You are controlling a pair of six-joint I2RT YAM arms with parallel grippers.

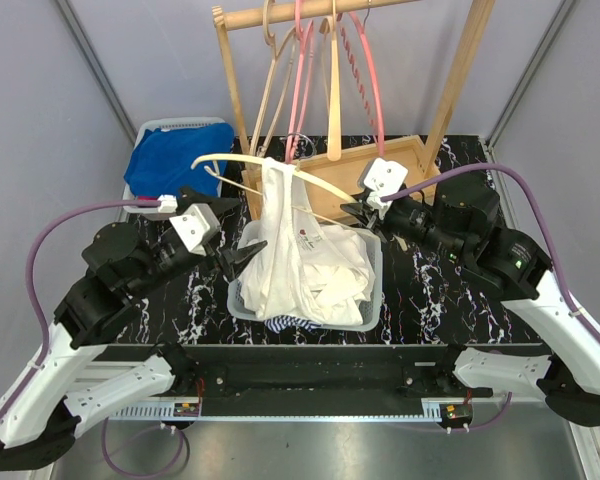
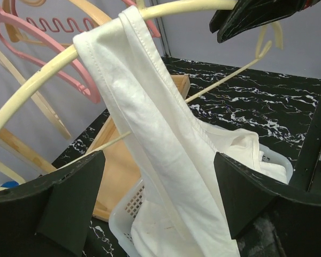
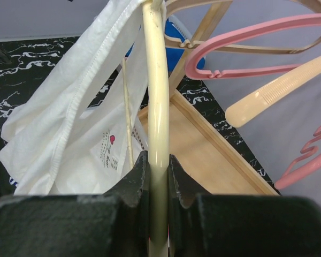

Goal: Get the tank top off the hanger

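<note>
A white tank top [image 1: 280, 235] hangs by one strap over a cream hanger [image 1: 232, 160], its body trailing down into a white basket [image 1: 373, 300]. My right gripper [image 1: 358, 212] is shut on the hanger's right arm; in the right wrist view the cream hanger [image 3: 156, 107] runs between the closed fingers of the right gripper [image 3: 156, 174], with the top [image 3: 80, 118] to its left. My left gripper [image 1: 248, 255] is open beside the hanging cloth. In the left wrist view the strap [image 2: 150, 118] drops between the wide-apart fingers of the left gripper [image 2: 158, 198], untouched.
A wooden rack [image 1: 332, 20] behind carries pink [image 1: 370, 80] and cream hangers, standing on a wooden tray [image 1: 405, 160]. A bin with blue cloth [image 1: 175, 160] stands at the back left. The basket holds more white clothes and a striped piece [image 1: 285, 322].
</note>
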